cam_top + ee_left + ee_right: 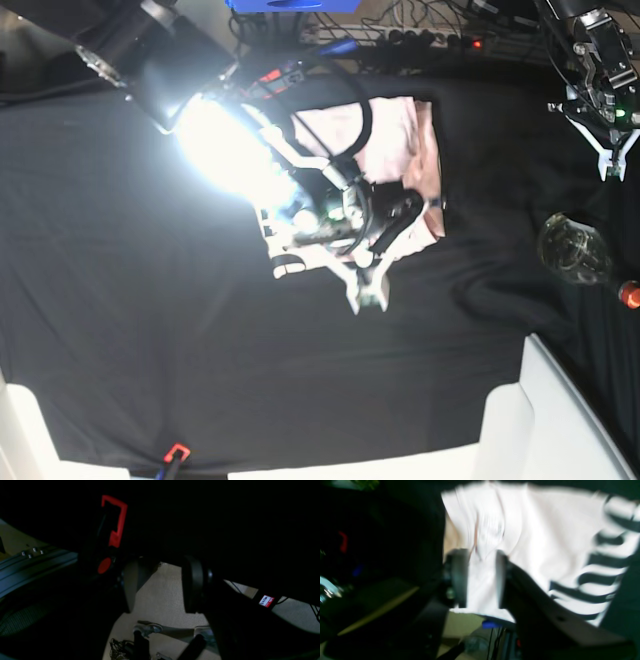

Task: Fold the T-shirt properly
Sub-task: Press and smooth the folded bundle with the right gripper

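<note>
Blurred pale pink cloth fills the gap between the two dark fingers of the right gripper in the right wrist view: the jaws stand a little apart with the T-shirt lying on the table beyond them. To the right of the fingers the shirt spreads out wide, and at its far right edge the big black lettering shows as heavy curved strokes. In the base view the same arm reaches from the upper left, under a strong white glare, down to the middle of the black table cloth, and its gripper sits over the lower edge of the T-shirt, which lies bunched into a rough square on the cloth near the centre, toward the far edge. Further right, a clear glass object rests on the cloth, well apart from the shirt. At the top right corner the left gripper hangs over the table edge, its pale fingertips partly spread. The left wrist view confirms this: its two dark fingers stand partly apart with only beige floor seen between them, holding nothing and touching nothing.
</note>
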Motion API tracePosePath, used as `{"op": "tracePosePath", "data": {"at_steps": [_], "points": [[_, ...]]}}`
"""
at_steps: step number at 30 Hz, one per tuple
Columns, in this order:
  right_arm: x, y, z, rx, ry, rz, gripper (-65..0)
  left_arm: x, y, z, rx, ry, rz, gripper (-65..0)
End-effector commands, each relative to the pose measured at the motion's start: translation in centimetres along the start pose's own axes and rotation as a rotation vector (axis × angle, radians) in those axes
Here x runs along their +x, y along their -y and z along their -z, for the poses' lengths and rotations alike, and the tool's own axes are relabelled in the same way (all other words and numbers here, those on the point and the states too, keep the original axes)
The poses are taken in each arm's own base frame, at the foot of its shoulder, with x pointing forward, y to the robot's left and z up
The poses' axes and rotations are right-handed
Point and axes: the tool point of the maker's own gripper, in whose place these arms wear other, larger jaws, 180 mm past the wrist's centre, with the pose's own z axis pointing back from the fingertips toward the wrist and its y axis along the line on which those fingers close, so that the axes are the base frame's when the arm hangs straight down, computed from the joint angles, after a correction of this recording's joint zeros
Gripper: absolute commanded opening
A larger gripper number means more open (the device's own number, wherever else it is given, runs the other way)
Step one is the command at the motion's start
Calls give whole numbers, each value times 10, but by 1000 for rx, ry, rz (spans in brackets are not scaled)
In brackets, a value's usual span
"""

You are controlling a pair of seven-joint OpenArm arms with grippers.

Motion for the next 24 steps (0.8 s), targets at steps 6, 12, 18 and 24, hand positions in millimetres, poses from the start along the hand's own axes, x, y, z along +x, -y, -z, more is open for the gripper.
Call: {"op": "tracePosePath", "data": {"at_steps": [6, 12, 18, 24], "points": [[9, 0, 25, -13, 43, -156, -569, 6, -10, -4, 30, 18, -2, -373], [5, 6, 47, -36, 40, -259, -586, 5, -11, -4, 31, 16, -5, -373], [-3, 15, 58, -61, 33, -265, -586, 6, -12, -4, 33, 18, -3, -373], [-60, 24, 84, -86, -38, -297, -586, 9, -10, -4, 28, 24, -7, -373]]}}
